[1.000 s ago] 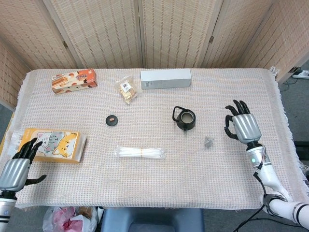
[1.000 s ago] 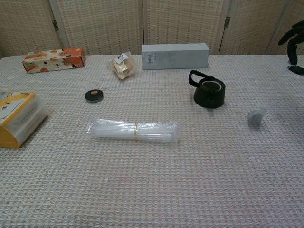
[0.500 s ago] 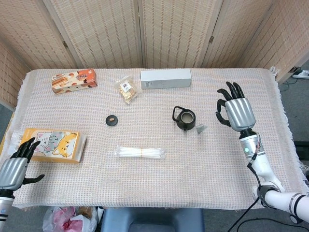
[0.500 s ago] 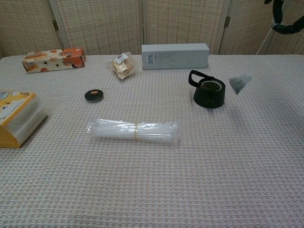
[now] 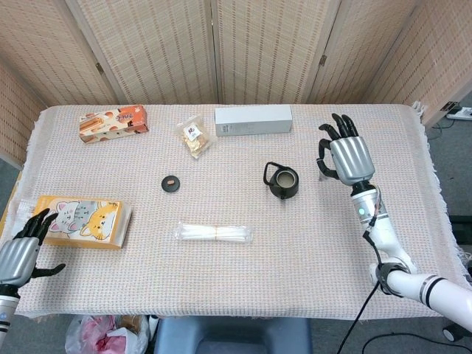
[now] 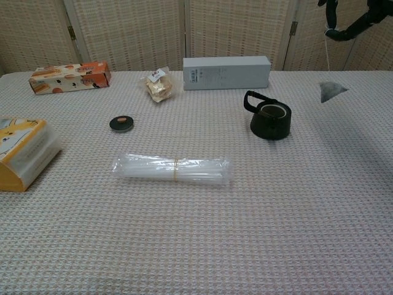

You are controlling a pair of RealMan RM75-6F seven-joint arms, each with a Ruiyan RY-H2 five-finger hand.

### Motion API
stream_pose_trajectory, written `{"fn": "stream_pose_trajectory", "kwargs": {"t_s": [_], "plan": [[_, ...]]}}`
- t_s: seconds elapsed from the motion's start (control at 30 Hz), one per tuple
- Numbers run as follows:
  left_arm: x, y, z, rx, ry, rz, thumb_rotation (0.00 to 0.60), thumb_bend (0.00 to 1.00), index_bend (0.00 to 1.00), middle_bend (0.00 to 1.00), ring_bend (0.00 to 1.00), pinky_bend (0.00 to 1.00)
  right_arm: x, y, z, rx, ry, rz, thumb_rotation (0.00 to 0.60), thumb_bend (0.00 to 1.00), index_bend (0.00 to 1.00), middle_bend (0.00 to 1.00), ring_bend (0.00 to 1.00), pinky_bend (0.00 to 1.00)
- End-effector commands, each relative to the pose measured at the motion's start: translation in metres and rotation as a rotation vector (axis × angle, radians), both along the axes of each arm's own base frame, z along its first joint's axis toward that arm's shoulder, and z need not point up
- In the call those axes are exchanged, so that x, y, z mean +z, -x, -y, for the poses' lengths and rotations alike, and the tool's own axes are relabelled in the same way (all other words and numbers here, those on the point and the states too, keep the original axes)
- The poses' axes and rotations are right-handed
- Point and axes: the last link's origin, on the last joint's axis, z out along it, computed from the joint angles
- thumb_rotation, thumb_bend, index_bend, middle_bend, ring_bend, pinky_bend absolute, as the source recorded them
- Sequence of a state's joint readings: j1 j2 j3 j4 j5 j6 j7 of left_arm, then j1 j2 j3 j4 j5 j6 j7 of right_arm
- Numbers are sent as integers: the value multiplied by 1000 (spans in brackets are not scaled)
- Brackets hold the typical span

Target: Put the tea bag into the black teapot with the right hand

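The black teapot point(image 5: 282, 181) point(image 6: 270, 120) stands lidless right of the table's middle, handle toward the back left. My right hand point(image 5: 343, 156) point(image 6: 350, 18) is raised to the right of it and pinches a thin string. The grey tea bag point(image 6: 331, 91) dangles from that string in the air, right of the pot and above its rim level in the chest view. The head view shows a bit of the bag just below the hand's thumb. My left hand point(image 5: 20, 253) hangs at the table's near left corner with fingers spread and nothing in it.
A small black lid point(image 5: 171, 183) lies left of the pot. A clear bundle of straws point(image 5: 214, 233) lies in front. A white box point(image 5: 253, 119), a snack packet point(image 5: 193, 136) and an orange box point(image 5: 113, 122) line the back. A cat-print pack point(image 5: 80, 220) sits at the left.
The tea bag has left the cloth and now hangs by its string. My right hand rose and moved back and left, closer to the teapot. The left hand sank slightly.
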State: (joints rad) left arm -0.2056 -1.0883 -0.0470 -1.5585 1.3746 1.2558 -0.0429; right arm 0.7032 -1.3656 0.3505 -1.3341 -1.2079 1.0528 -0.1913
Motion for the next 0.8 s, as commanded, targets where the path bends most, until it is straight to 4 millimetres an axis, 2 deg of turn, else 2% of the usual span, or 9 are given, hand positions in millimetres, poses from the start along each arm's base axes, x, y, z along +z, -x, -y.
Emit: {"fn": "stream_pose_trajectory", "kwargs": {"t_s": [0.03, 0.4, 0.8], "plan": [[0, 1, -2, 3, 1, 1, 600, 112, 0, 0, 36, 284, -4, -3, 4, 5, -7, 0, 600, 330, 647, 234, 0, 0], [2, 6, -8, 37, -3, 9, 600, 112, 0, 0, 36, 283, -20, -5, 30, -10, -23, -27, 600, 331, 648, 234, 0, 0], [3, 14, -14, 78, -3, 6, 600, 112, 0, 0, 36, 284, -40, 0, 48, -35, -59, -52, 600, 331, 647, 234, 0, 0]]}}
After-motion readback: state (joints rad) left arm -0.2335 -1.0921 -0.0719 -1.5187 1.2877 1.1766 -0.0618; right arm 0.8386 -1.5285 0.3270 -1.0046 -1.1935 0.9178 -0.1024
